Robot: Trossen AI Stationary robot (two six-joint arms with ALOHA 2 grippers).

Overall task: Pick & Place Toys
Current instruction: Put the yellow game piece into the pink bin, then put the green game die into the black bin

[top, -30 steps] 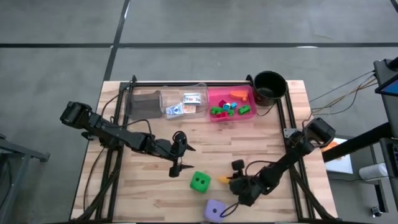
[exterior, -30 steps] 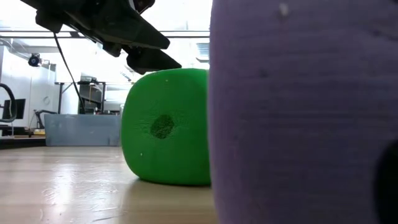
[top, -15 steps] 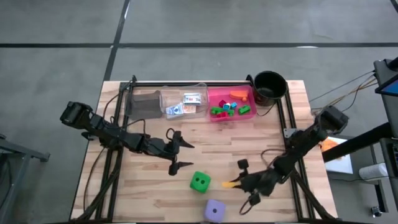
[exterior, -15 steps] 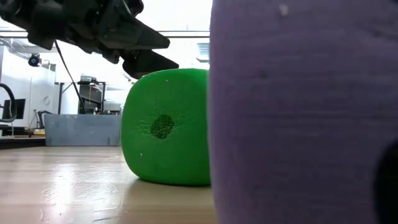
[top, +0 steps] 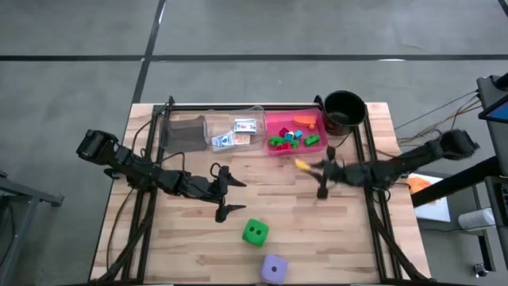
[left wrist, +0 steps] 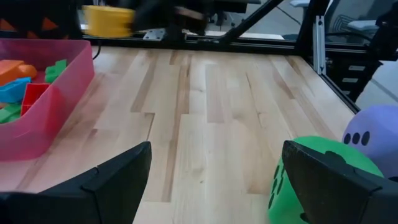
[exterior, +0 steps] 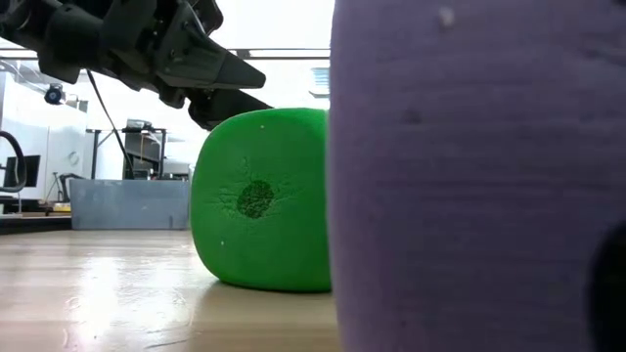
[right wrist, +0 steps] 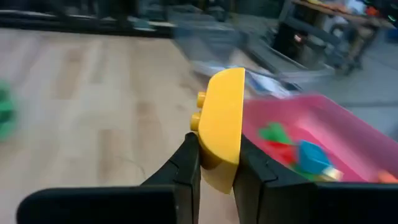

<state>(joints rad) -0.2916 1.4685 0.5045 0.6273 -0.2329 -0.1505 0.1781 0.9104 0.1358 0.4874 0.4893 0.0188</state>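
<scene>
A yellow brick is sitting clamped between the right gripper's fingers, just beside the pink tray holding other bricks. The wooden table is carrying a green die and purple die well apart from that tray. The left gripper is hovering spread apart near the green die.

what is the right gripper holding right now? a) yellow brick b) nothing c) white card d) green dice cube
a: the right gripper is shut on a yellow brick, carried above the table close to the pink tray; the green dice cube sits free on the table.
</scene>
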